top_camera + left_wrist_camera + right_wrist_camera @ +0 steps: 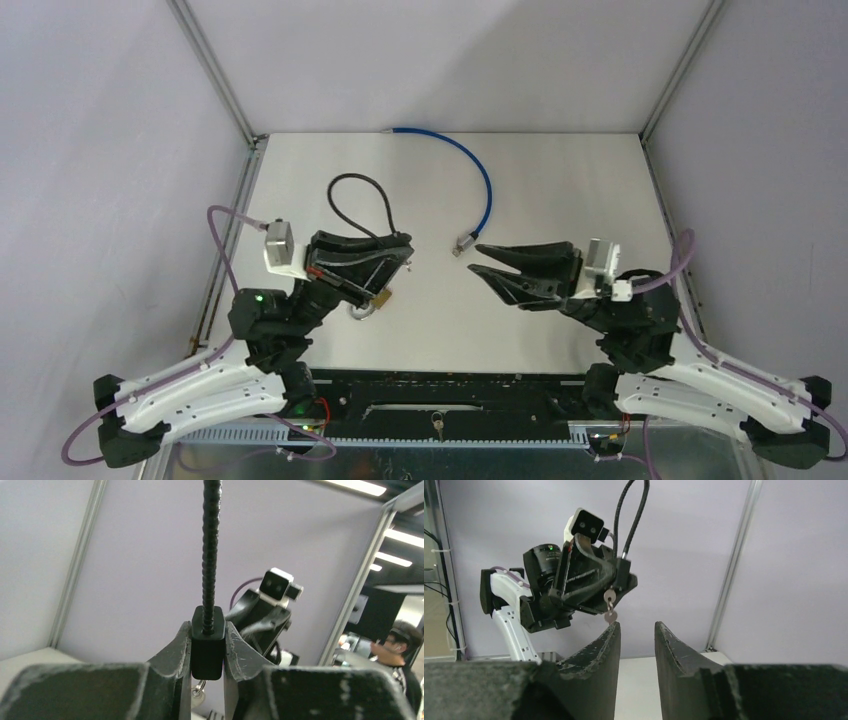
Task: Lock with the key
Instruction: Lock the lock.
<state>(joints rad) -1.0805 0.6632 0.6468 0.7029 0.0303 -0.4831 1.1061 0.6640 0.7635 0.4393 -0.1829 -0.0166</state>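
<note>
Left pincer (207, 630) clamps a black cable lock (207, 652) above the bench (560, 200), key (609, 597) hanging beneath. Right pincer (637, 630), part open and empty, should probably grip that key.

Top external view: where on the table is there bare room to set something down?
Free: the table patch between the blue cable and its right edge; the near strip along its front edge. Crowded: the middle, where the left pincer with the cable lock, the blue cable's plug and the right pincer sit close.

Blue cable (486, 180), silver table (450, 340), bystander (406, 640)
</note>
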